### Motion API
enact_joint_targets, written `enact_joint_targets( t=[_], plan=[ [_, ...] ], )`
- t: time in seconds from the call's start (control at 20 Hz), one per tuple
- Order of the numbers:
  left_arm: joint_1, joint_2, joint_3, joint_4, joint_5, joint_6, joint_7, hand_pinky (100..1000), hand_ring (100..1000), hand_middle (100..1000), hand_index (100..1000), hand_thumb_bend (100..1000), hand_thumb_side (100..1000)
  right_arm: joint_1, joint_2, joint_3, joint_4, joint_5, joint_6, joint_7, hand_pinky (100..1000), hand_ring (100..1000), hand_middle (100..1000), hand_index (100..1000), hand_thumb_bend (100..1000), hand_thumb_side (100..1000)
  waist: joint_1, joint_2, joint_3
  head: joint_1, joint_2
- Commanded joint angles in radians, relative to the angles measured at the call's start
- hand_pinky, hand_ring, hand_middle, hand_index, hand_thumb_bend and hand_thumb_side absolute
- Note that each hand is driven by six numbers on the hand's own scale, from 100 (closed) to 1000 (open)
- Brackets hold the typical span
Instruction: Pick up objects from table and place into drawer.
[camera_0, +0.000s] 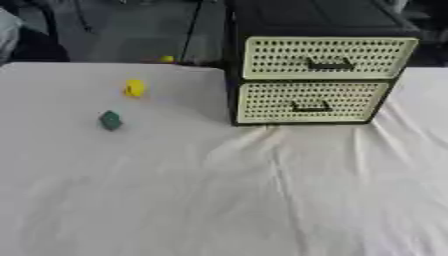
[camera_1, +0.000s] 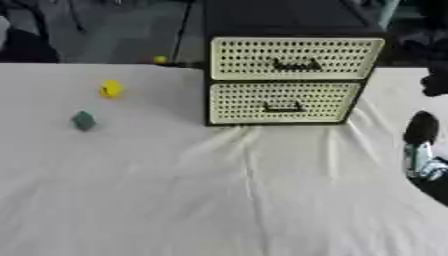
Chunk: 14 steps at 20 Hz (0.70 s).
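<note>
- Two objects are left on the white cloth, far left: yellow piece (camera_0: 134, 88), green block (camera_0: 110, 120).
- Both drawers (camera_0: 311, 101) are seen closed, far right.
- Right hand (camera_1: 422, 150) is glimpsed at right edge; finger state cannot be told.
- Left hand is not seen.

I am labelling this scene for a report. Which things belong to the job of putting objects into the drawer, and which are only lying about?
For the job:
- yellow object
- green block
- drawer cabinet, both drawers closed
- right arm at the right edge

Lying about:
- small yellow thing beyond the table's far edge
- white tablecloth
</note>
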Motion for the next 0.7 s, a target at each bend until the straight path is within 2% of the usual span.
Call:
enact_joint_targets(
  t=[0.05,0.25,0.5,0.7],
  plan=[
    [-0.008,0.011,-0.006,-0.013,0.003,0.002,-0.003,527,703,848,904,302,891,-0.005,-0.105,-0.009,-0.015,-0.009,0.042,0.074,470,516,596,847,100,745,-0.001,-0.023,0.003,-0.011,-0.012],
    [-0.006,0.011,-0.009,-0.013,0.005,0.003,-0.006,526,703,848,904,300,891,-0.015,-0.195,-0.022,-0.015,-0.014,0.084,0.149,437,505,591,857,100,729,-0.001,-0.026,0.007,-0.018,-0.006],
    [-0.003,0.011,-0.013,-0.013,0.008,0.002,-0.011,526,703,848,904,299,891,-0.019,-0.288,-0.020,-0.015,-0.034,0.120,0.260,303,411,469,839,102,658,0.001,-0.031,0.008,-0.028,0.000],
    [-0.001,0.010,-0.015,-0.013,0.009,0.001,-0.014,527,703,848,904,299,890,-0.029,-0.353,-0.017,-0.015,-0.074,0.148,0.290,262,360,424,825,104,624,0.003,-0.034,0.009,-0.026,0.005]
  ],
)
